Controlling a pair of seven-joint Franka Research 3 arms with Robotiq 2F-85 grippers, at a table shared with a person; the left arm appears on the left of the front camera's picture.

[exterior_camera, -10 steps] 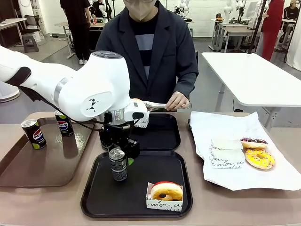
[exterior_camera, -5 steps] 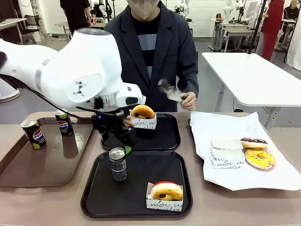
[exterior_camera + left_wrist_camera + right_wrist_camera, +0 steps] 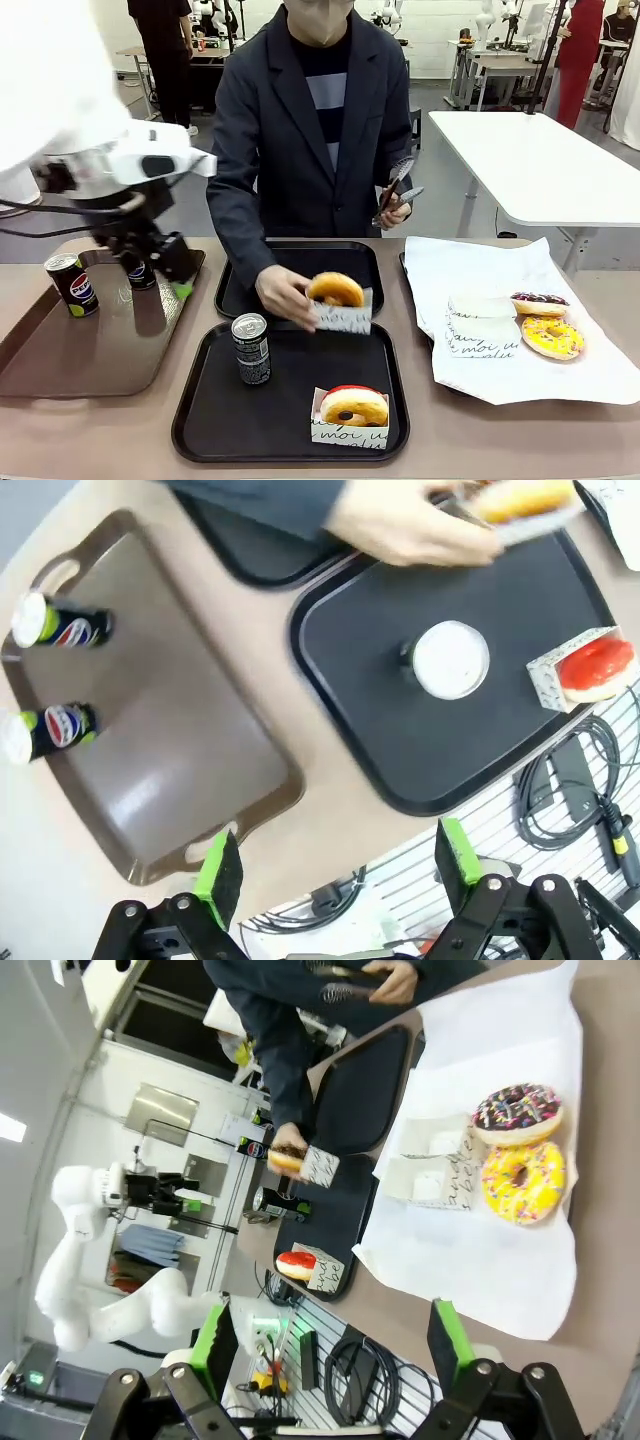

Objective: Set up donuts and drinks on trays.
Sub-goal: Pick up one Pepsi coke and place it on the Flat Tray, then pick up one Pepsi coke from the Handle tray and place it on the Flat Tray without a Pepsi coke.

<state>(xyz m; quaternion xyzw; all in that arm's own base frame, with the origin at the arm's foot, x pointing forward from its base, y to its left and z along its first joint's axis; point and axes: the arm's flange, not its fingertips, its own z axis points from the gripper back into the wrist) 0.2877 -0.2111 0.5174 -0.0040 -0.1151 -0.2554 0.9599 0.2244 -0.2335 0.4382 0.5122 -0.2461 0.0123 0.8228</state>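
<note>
My left gripper (image 3: 338, 868) hangs wide open and empty. Beyond its fingertips lie the brown tray (image 3: 170, 760) with two Pepsi cans (image 3: 62, 630), and the near black tray (image 3: 360, 720) bearing the grey can (image 3: 451, 660) and a red-topped donut (image 3: 592, 668). My right gripper (image 3: 330, 1345) also gapes empty. Beyond it, a chocolate donut (image 3: 516, 1112) and a yellow donut (image 3: 522, 1182) lie on white paper (image 3: 480, 1250). The person's hand (image 3: 285, 292) holds a golden sleeved donut (image 3: 336, 291).
</note>
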